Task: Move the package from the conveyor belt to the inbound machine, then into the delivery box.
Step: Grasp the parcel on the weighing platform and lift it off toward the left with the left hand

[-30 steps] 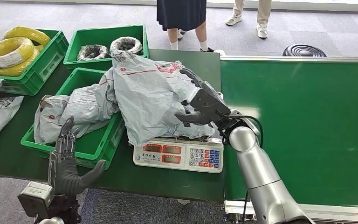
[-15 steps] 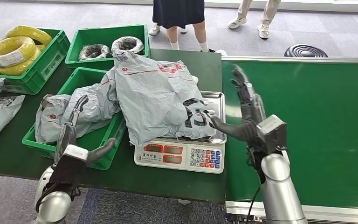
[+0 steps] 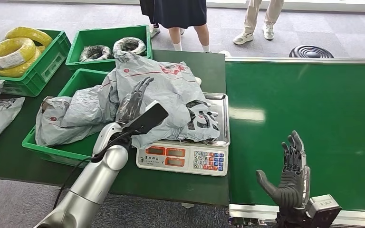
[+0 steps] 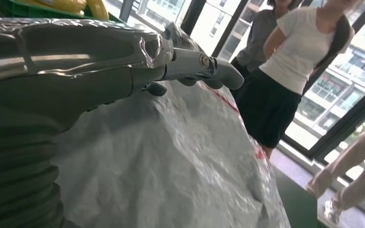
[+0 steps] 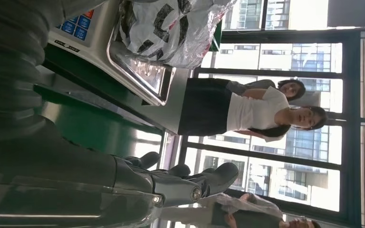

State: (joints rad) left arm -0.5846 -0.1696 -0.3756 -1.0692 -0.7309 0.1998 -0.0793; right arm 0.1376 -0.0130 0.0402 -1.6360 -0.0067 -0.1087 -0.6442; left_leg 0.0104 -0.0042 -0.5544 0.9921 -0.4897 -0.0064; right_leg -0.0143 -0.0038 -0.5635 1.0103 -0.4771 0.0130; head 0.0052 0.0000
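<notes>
Package rests on scale; left hand reaches over it, fingers spread, ungrasped. Next: grip, transfer to crate.

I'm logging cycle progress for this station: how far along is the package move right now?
Done: the grey package is off the conveyor belt and lies on the scale, partly draped over the green crate. In hand: the left hand is over the package with fingers spread, no grip visible; the right hand is open above the belt's near edge. Left: lifting the package into the delivery box.
</notes>
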